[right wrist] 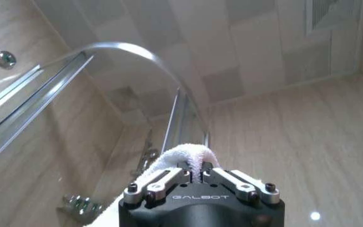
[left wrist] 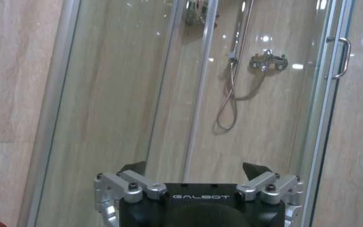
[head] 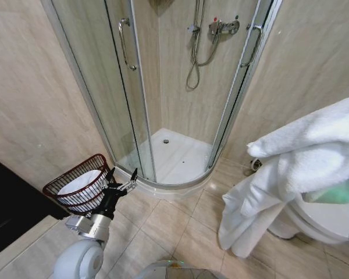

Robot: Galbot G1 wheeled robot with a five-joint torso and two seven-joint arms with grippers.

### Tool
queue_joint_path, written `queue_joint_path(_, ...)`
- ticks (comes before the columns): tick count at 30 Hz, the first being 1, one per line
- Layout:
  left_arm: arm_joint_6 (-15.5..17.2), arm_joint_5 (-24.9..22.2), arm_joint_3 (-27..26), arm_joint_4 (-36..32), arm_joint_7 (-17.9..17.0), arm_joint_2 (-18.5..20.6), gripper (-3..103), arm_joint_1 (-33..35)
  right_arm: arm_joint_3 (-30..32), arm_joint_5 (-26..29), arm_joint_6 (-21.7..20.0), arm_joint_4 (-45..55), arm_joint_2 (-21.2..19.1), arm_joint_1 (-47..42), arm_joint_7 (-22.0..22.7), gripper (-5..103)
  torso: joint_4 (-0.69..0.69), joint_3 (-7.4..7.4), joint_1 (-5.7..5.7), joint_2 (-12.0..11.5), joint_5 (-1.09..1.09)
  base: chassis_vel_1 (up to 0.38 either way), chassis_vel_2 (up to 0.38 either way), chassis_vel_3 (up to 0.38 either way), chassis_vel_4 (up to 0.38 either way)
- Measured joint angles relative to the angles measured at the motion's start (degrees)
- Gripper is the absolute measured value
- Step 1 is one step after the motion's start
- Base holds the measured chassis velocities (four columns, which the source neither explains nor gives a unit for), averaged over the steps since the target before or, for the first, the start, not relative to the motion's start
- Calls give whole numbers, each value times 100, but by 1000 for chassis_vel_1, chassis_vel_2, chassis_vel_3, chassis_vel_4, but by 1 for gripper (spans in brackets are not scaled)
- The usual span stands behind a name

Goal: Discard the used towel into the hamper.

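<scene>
The used towel (head: pixel 296 163) is white and bulky; it hangs high on the right, with its lower folds trailing down towards the floor. In the right wrist view my right gripper (right wrist: pixel 196 171) is shut on a fold of the towel (right wrist: pixel 185 156), pointing up at the ceiling. The hamper (head: pixel 75 174), a reddish-brown wire basket with something white inside, stands on the floor at the left by the wall. My left gripper (head: pixel 121 177) is open just right of the hamper's rim. In the left wrist view, the left gripper (left wrist: pixel 194 170) faces the shower glass with nothing between its fingers.
A curved glass shower enclosure (head: pixel 180 104) with a white tray fills the corner ahead. A white toilet (head: pixel 323 224) sits at the right, partly behind the towel. A dark cabinet (head: pixel 6 215) lies at the left edge. Tiled floor (head: pixel 174 226) lies open between hamper and towel.
</scene>
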Motion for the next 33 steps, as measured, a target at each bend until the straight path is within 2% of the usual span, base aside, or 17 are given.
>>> queue_joint_path(7, 0, 0, 0, 0, 0, 0, 100, 0, 167, 171, 15, 0, -44, -18, 1, 5, -1, 110, 65, 174, 1, 0, 0, 0, 0)
queue_joint_path(33, 0, 0, 0, 0, 0, 0, 100, 0, 83, 161, 53, 0, -18, -3, -96, 5, -1, 477, 317, 793, 1, 0, 0, 0, 0)
